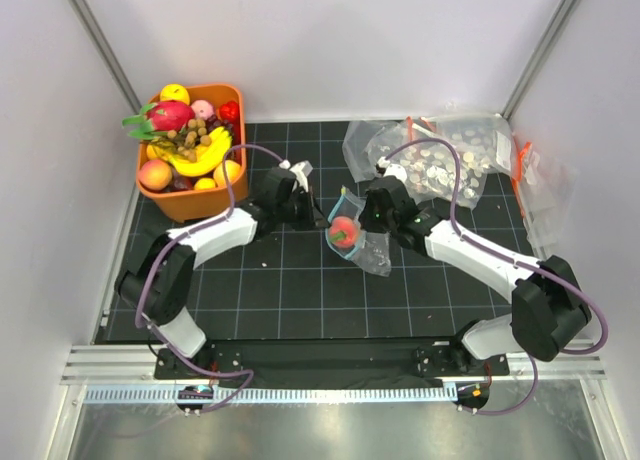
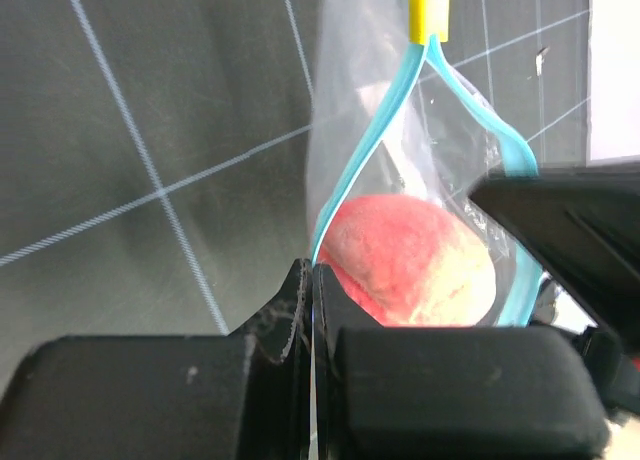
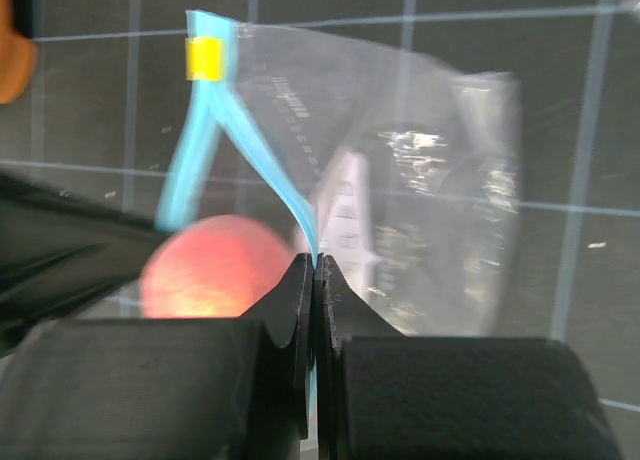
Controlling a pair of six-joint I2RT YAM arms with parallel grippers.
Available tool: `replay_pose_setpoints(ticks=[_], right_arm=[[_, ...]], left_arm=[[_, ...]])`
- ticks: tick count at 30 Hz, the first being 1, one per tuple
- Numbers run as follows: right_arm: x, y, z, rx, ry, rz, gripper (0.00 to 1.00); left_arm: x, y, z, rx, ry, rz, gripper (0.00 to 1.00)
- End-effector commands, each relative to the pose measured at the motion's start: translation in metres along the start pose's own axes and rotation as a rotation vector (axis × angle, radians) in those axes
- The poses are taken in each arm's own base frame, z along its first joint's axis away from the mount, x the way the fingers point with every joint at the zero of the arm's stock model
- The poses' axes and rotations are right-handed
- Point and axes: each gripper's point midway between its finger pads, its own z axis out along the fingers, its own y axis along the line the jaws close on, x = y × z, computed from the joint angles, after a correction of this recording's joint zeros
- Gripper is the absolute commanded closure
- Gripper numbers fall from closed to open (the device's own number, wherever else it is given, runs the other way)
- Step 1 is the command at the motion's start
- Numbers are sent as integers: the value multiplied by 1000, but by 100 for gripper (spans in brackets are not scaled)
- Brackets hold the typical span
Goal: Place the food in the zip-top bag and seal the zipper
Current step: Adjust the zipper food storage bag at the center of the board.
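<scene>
Left wrist view has the left gripper (image 2: 311, 280) nearest the lens, clenched on one lip of the zipper (image 2: 362, 170), with the teal strip running out from between its pressed black fingers. Just beyond, the peach (image 2: 410, 270) sits in the spread mouth of the zip-top bag (image 2: 350, 80), between the two teal lips. Whether it has dropped fully inside, I cannot tell. The lips meet farther off at a yellow slider (image 2: 430, 12), and the black gridded mat (image 2: 150, 130) lies behind. From the other side, the right gripper (image 3: 313, 270) is likewise pinched shut on the opposite lip, so the two arms hold the mouth open together. The film looks thin, limp and slick, so it will likely sag and crumple instead of keeping its shape. The strip seems the stiffer part and the soundest place to hold. The peach looks light, smooth and round, apt to roll, and is best taken across its widest part. Seen from above, the bag hangs between the two grippers near the middle of the mat and holds only the peach. At the far left, an orange bin (image 1: 195, 208) is heaped with toy fruit, including a banana (image 1: 205, 158), a dragon fruit (image 1: 168, 115) and several round pieces. At the far right lie the bigger bags (image 1: 450, 150), speckled with white pieces.
</scene>
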Motion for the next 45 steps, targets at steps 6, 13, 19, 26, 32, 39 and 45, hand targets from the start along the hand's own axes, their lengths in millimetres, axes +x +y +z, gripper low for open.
replay_pose_setpoints(ticks=[6, 13, 19, 26, 32, 39, 45], right_arm=[[-48, -34, -10, 271, -30, -240, 99], [-58, -18, -18, 228, -31, -257, 99], [-74, -10, -28, 221, -62, -263, 99], [-83, 23, -33, 136, -40, -288, 99], [-74, 36, -24, 125, -16, -302, 99], [-63, 29, -14, 132, -22, -270, 99], [-42, 27, -2, 97, 1, -250, 99]], left_arm=[[-50, -21, -72, -192, -42, 178, 100], [-56, -36, -85, -213, -11, 212, 100], [-65, -48, -87, -185, -24, 226, 100], [-60, -60, -64, -77, -6, 184, 100], [-64, -52, -56, -80, -30, 169, 100], [-84, -6, -93, -247, -122, 165, 40], [-131, 31, -178, -490, -363, 107, 6]])
